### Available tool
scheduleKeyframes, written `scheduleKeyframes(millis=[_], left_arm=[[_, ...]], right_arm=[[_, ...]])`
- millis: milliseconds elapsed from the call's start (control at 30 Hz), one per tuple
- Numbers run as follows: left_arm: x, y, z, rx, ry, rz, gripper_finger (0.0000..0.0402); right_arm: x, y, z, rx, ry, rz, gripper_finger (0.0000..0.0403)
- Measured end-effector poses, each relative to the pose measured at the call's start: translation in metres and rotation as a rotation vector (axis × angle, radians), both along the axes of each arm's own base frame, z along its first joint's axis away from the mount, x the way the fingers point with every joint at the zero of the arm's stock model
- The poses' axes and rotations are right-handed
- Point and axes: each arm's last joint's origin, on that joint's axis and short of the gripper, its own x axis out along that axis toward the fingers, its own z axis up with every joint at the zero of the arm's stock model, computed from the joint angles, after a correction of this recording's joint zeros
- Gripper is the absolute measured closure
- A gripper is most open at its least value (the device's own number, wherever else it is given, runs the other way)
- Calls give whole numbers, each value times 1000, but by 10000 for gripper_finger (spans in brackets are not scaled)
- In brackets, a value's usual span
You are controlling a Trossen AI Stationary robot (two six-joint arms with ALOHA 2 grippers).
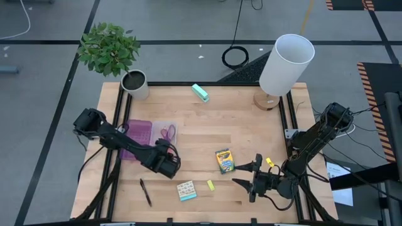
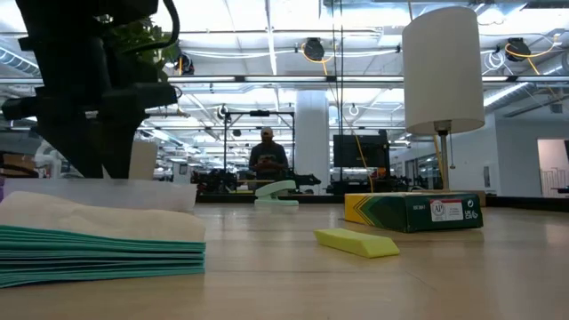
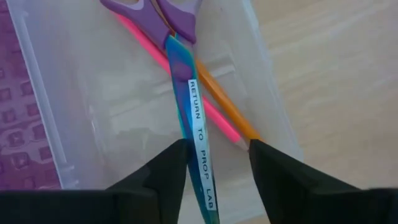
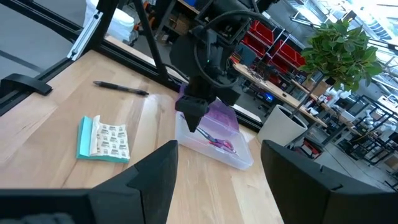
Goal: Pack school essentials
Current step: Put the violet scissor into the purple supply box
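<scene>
Now we see the left gripper (image 3: 217, 163) spread over the scissors (image 3: 180, 81) in the clear case (image 1: 164, 133); right gripper (image 1: 246, 174) spread beside the crayon box (image 1: 224, 161), pen (image 1: 145, 191) near the front edge

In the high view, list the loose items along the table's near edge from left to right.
black pen → patterned square pad → tiny yellow piece → yellow-green crayon box → right tool, open.

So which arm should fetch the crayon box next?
Probably the right. Its gripper is open above the table just beside the crayon box, while the left gripper is over the clear case with the scissors between its fingers.
</scene>
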Motion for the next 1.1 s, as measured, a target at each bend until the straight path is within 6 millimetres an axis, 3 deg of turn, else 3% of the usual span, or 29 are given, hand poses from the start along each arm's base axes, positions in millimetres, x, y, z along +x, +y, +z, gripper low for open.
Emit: scheduleKeyframes(millis=[167,600,933,1100], left_arm=[[0,4,0,6,13,9,217],[-3,5,0,13,82,-49,307],[-10,8,1,37,161,-60,343],[-10,8,1,41,168,-79,341]], right_arm=[[0,0,0,0,0,0,179],[0,0,0,0,0,0,179],[0,0,0,0,0,1,179],[0,0,0,1,0,1,179]])
